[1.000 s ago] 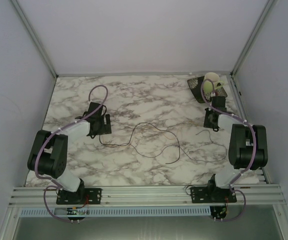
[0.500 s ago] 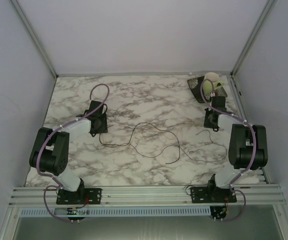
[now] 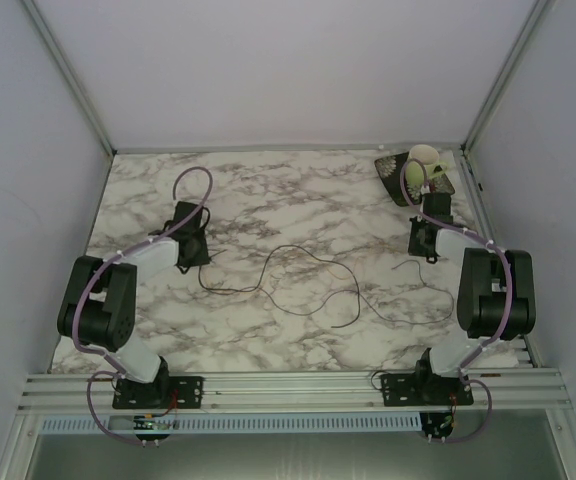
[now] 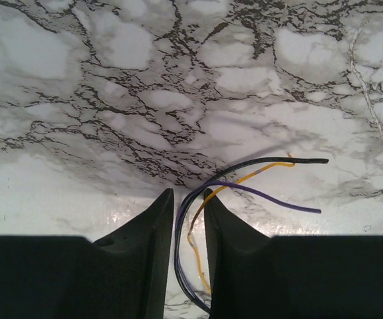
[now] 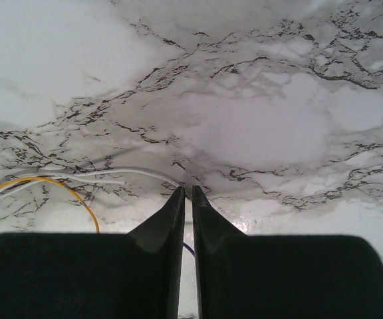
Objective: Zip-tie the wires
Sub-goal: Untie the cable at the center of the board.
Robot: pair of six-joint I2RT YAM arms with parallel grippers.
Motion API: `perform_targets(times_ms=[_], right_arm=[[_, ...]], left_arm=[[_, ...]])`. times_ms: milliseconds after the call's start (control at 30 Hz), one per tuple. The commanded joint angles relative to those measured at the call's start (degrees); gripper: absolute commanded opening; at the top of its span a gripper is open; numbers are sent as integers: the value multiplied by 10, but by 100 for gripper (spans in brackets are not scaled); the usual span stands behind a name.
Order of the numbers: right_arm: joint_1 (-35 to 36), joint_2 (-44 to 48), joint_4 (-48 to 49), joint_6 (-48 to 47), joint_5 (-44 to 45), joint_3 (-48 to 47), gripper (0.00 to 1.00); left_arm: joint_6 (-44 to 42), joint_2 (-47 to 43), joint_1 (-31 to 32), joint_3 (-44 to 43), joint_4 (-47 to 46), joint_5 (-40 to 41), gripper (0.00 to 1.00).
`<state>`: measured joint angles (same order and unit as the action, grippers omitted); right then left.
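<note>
The top camera sits above and behind the table's (image 3: 298,190) near edge. It looks down and forward from far enough off to take in the whole table, both arms (image 3: 108,300) and the walls (image 3: 28,150). The left wrist camera rides close over the table's left half, looking along its own fingers (image 4: 155,259) at a small patch where ends of the wires (image 4: 258,174) lie. The right wrist camera rides just as close over the table's right side, its fingers (image 5: 161,259) filling the bottom of the view, with other wire ends at left. Each patch shows tiny in the top view, and the two lie well apart on the table.
</note>
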<state>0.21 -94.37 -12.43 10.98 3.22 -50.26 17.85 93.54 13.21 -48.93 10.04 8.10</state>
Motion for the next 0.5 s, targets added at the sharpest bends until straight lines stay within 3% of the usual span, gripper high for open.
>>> perform_targets(times_ms=[0, 200, 467], right_arm=[[2, -3, -23, -2, -5, 14, 6], [-1, 6, -27, -3, -2, 9, 0], [-16, 32, -41, -2, 16, -2, 0]], left_arm=[[1, 48, -13, 38, 58, -14, 23], [-5, 71, -13, 35, 63, -25, 8], [-8, 74, -13, 32, 65, -23, 0]])
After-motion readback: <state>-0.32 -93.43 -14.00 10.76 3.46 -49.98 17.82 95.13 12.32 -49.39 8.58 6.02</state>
